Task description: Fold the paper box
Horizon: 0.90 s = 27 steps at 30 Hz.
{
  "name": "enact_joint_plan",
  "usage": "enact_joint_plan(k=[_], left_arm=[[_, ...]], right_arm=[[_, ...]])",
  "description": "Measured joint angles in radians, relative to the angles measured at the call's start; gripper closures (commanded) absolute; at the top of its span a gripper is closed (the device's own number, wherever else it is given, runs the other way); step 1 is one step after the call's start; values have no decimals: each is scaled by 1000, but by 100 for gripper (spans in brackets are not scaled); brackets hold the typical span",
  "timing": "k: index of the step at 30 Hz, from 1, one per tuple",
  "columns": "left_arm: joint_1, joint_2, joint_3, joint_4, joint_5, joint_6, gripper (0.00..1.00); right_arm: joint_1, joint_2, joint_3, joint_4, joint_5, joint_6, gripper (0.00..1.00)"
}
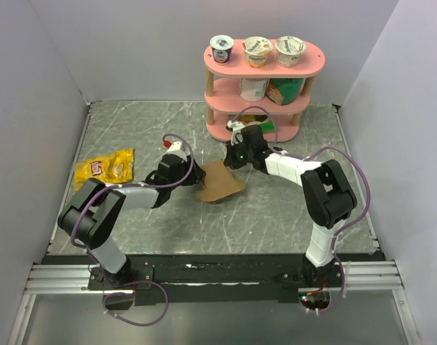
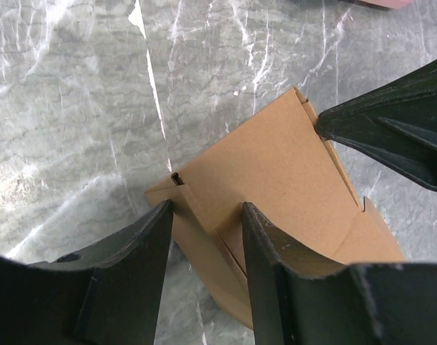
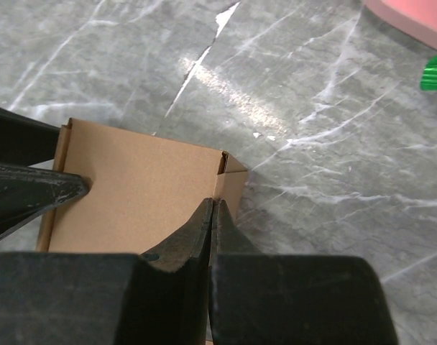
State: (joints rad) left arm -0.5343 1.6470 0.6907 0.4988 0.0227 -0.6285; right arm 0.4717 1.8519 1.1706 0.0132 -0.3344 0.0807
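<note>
The paper box (image 1: pixel 222 185) is plain brown cardboard, partly folded, lying mid-table between both arms. In the left wrist view the box (image 2: pixel 276 172) shows a flat top panel and a raised side wall. My left gripper (image 2: pixel 207 208) is partly shut, its fingers straddling the box's near corner and side wall; in the top view this gripper (image 1: pixel 193 174) is at the box's left edge. My right gripper (image 3: pixel 214 203) is shut on the upper edge of the box (image 3: pixel 139 187) near its far corner; in the top view this gripper (image 1: pixel 233 159) is at the box's upper right.
A pink three-tier shelf (image 1: pixel 265 61) with yoghurt cups and jars stands at the back, just behind the right arm. A yellow snack bag (image 1: pixel 103 169) lies at the left. The grey marble tabletop (image 1: pixel 290 215) has white walls on three sides.
</note>
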Motion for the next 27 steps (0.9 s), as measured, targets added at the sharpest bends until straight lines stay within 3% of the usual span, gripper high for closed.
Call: enact_joint_plan(k=[6,8,9,10,12,13,15,19,22,27], left_arm=[[3,15,8,13,0,12,51],[3,20,13,14,-1,16,47],[4,20,14,14,-3,24,45],[4,20,15,16,-3,31,39],[6,23,15,21,-1,49,30],[8,27,15,28,0,61,16],[14,38,17,37,9,85,1],[33,48,24,38,42,121,4],[42,40,34,21,44,146,4],[106,-55,33,-58,51,142,4]], right_arm=[[39,0,17,-19,107,-27,100],[51,0,21,-26,138,-32,100],[54,-3,21,-26,144,-32,92],[56,-9,18,-30,150,-30,69],[56,-25,8,-38,151,-17,47],[57,-40,0,-60,143,-18,13],[63,-82,-19,-118,127,-10,0],[66,-223,-54,-171,89,-39,0],[79,-425,-157,-137,84,-105,0],[220,-714,-400,-14,140,-262,0]])
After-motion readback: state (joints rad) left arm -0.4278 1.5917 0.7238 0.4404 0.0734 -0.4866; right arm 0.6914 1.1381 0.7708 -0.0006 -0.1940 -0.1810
